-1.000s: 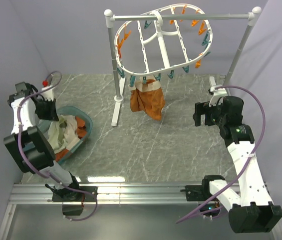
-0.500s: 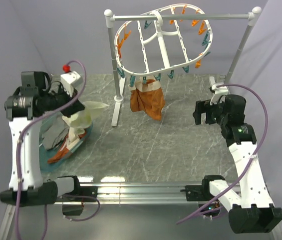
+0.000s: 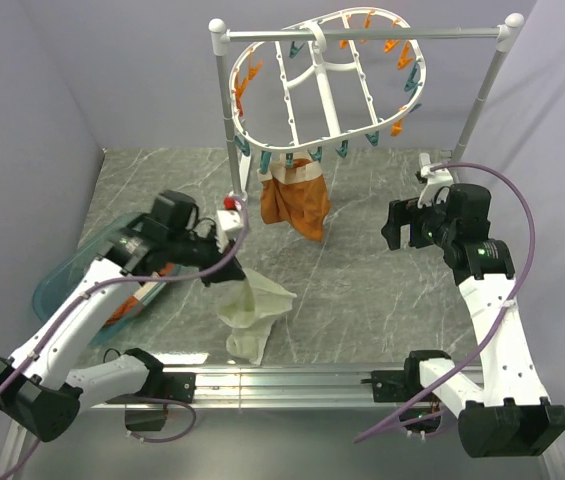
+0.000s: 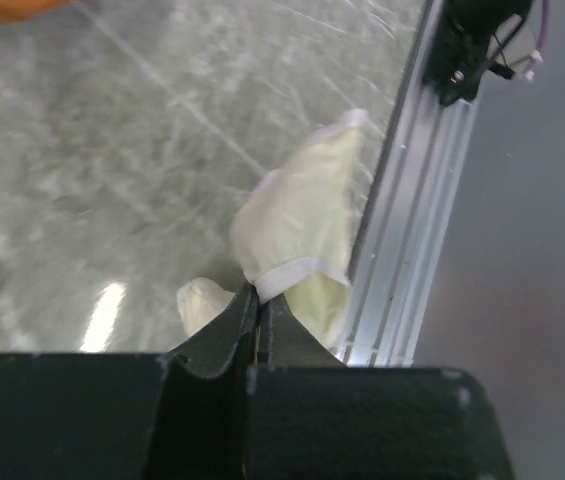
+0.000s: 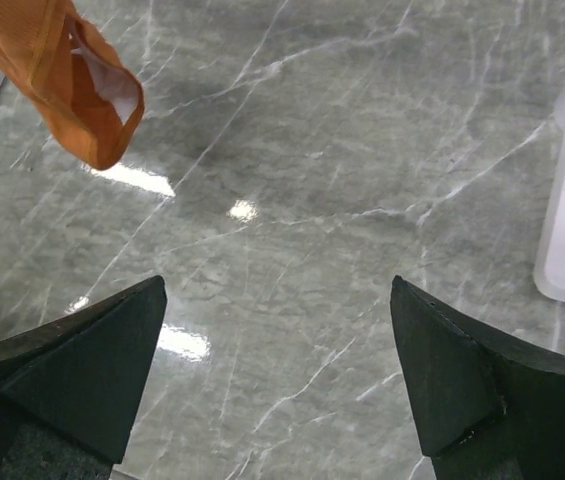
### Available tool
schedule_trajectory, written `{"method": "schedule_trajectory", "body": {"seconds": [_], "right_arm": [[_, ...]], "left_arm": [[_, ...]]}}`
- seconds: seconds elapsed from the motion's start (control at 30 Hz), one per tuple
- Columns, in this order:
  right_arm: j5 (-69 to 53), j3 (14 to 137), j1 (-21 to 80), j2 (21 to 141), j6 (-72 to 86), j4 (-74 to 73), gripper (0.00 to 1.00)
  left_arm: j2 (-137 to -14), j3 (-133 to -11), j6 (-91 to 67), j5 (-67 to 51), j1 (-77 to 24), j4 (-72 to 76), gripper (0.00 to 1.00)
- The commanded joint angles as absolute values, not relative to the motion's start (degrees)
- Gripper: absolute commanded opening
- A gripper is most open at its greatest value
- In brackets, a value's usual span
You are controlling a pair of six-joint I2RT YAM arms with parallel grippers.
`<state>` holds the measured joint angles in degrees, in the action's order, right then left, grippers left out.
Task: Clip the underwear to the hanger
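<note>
1. My landmark is the large white plastic oval ring hanger, which hangs tilted from the white metal rail stand at the far side of the grey marble desk. Orange and teal clips sit around its rim.
2. The left gripper is well in front of the hanger and roughly in line with its left end, above the desk. In the left wrist view, the gripper is clenched on the white edge band of the pale cream-yellow fabric underwear.
3. The underwear hangs loose from that grip, well clear of the hanger and not in any clip. Its lower end trails toward the aluminium rail at the desk's near edge. I cannot tell whether it rests on the desk.
4. The right gripper hovers in front of the hanger's right end, off to the right. In its wrist view, the gripper is spread wide with only bare desk between the fingers.
5. An orange-brown garment hangs clipped under the hanger's near rim. The right wrist view catches its lower corner.
6. A teal plastic tub lies far to the front-left of the hanger, behind the left arm.
</note>
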<state>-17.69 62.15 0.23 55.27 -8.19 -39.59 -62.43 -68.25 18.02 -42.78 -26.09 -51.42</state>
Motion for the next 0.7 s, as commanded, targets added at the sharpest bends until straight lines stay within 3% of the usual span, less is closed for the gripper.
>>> {"method": "schedule_trajectory", "body": {"seconds": [0.0,0.37,0.67], "right_arm": [[-20.0,65.8,0.3,56.6,-6.9,-41.3,1.0],[-24.6,65.6,-1.8,59.4,-5.9,-41.1,0.97],[-26.8,65.3,-2.0,59.8,-6.2,-41.5,0.95]], "left_arm": [[-59.5,-63.3,9.6,-36.7,-32.8,-34.0,0.0],[-63.5,-69.0,8.3,-42.5,-31.6,-34.8,0.0],[-61.4,-48.3,14.0,-47.5,-26.9,-33.1,0.0]]}}
